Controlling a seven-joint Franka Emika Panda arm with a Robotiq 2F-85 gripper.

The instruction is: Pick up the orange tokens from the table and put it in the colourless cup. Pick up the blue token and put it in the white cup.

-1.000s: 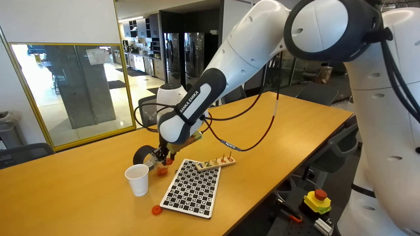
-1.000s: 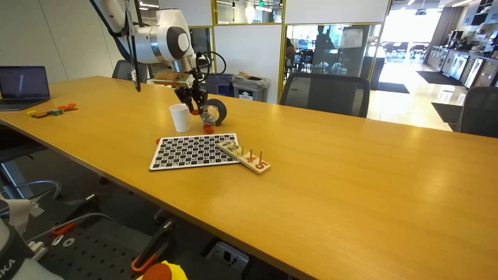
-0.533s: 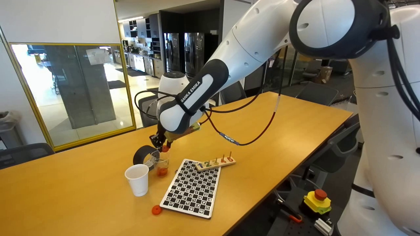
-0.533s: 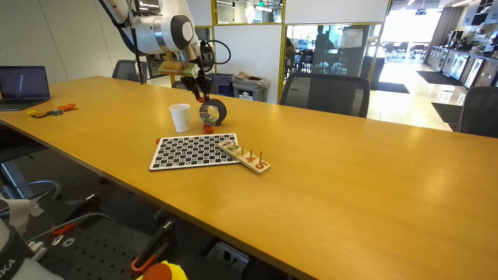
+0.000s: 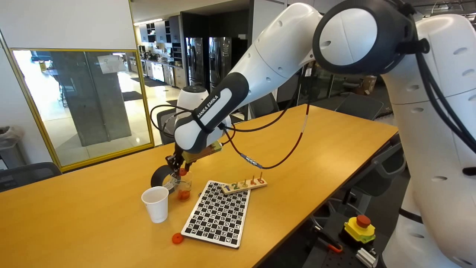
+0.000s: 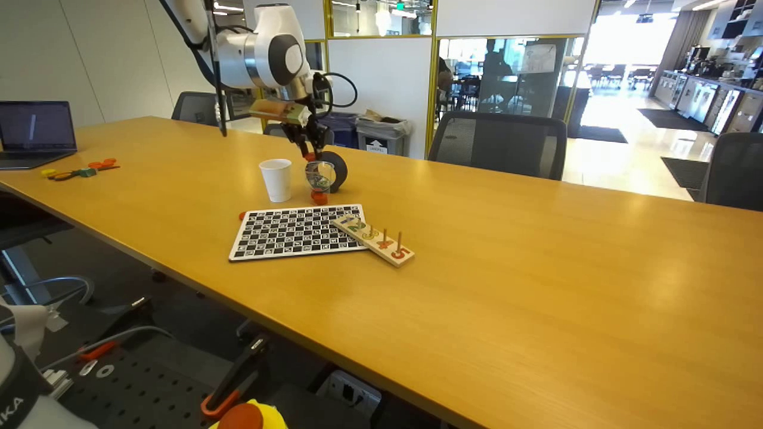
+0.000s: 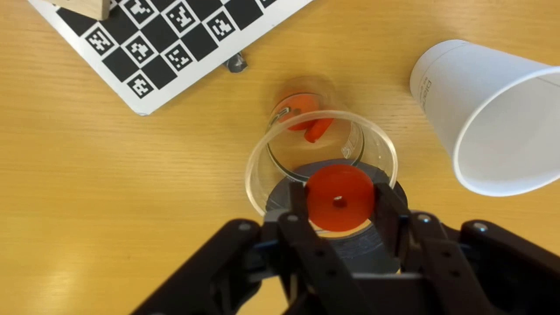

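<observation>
My gripper (image 7: 339, 194) is shut on an orange token (image 7: 339, 214), held between its fingertips. The token shows at the gripper's tip in both exterior views (image 5: 183, 171) (image 6: 310, 157). In the wrist view it overlaps the near rim of the colourless cup (image 7: 257, 162); it appears above rim height. The see-through cup stands upright (image 5: 187, 183) (image 6: 326, 179) with orange tokens (image 7: 302, 107) at its bottom. Another orange token (image 5: 177, 238) lies on the table (image 5: 111, 223) beside the board's corner. The white cup (image 5: 156, 206) stands upright close by (image 7: 468, 87). No blue token shows.
A black ring (image 5: 157, 176) stands on edge against the colourless cup's far side. A checkered board (image 5: 219, 216) lies nearby, with a numbered peg board (image 5: 243, 185) across its corner. Tools (image 6: 83, 173) and a laptop (image 6: 36, 131) are farther along the table.
My gripper has risen with the orange token from beside the colourless cup, moved towards the cup's far side, then lowered slightly. The cups and the token on the table have not moved.
</observation>
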